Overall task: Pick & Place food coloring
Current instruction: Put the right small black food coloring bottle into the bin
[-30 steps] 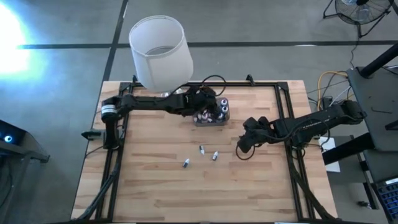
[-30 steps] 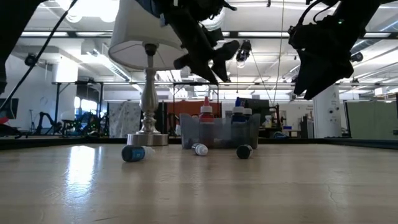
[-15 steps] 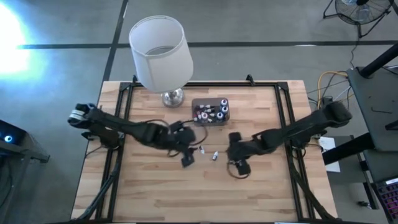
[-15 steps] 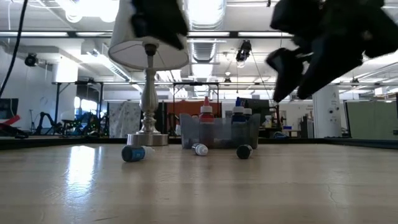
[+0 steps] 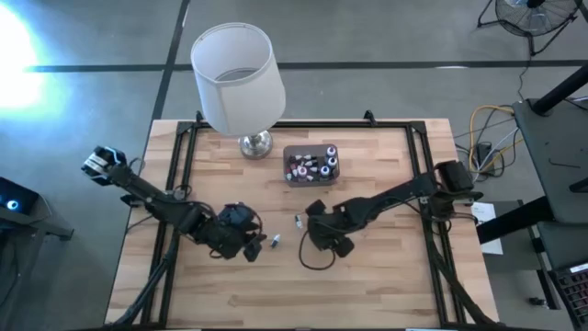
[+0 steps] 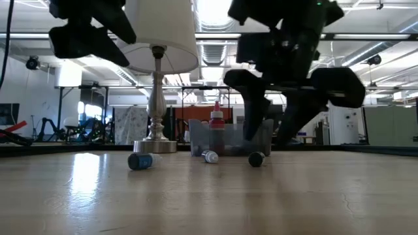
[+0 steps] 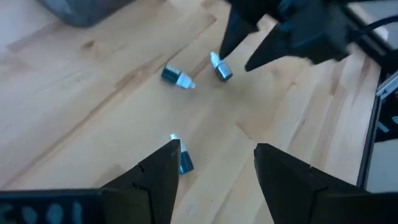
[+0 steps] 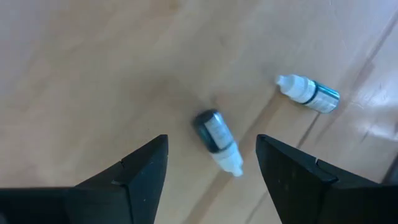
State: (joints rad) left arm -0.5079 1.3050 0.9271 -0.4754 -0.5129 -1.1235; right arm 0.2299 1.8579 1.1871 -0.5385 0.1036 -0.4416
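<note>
Both arms have swung away from the box (image 5: 310, 165) (most bottles already stand inside) down to the loose ones. The left gripper (image 7: 211, 163), part open, hangs to the left of a bottle; the right, spread, hangs over one, probably about to pinch.

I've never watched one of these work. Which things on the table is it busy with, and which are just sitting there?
Part of the job:
- three loose food coloring bottles lying on the wood
- grey box holding more bottles
- left gripper and right gripper, both open, only the right over a bottle

Just there:
- lamp
- table
</note>
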